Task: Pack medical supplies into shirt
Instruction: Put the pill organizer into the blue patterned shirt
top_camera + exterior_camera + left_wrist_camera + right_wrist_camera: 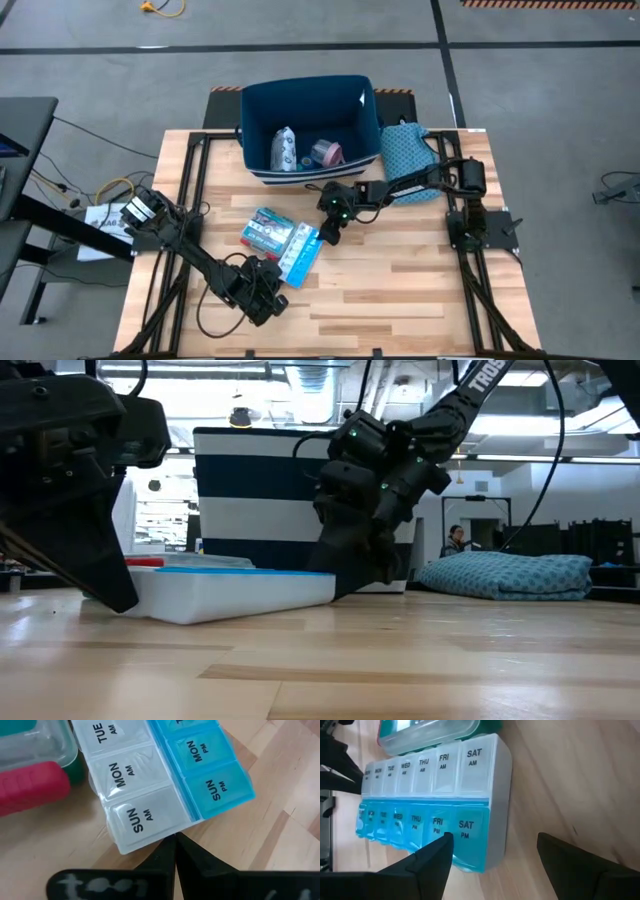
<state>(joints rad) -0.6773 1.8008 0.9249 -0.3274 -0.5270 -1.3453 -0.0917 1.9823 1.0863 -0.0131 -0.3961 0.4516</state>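
A white-and-blue weekly pill organiser [300,252] lies flat on the wooden table beside a clear-lidded teal and red case [265,230]. My left gripper [275,283] is shut at the organiser's near SUN end [135,822]. My right gripper [328,232] is open and low at the far SAT end [470,790]. One of its fingers [437,852] is in front of the blue PM row. The other finger [570,855] is over bare table. A white pouch [284,150] and a pink roll [326,153] lie in the blue bin [305,85]. My left gripper [175,840] has its shut fingertips at the lower edge of the organiser's SUN AM end wall [150,840], coming steeply down from the table's near side. The organiser lies flat on the table. Whether the tips touch it, I cannot tell.
The blue-and-white striped bin [260,480] stands at the table's far edge. A folded teal patterned shirt [410,150] lies to its right, seen in the low view as a soft heap [510,575]. A person [455,540] is far off in the room. Bare wood lies toward the near edge.
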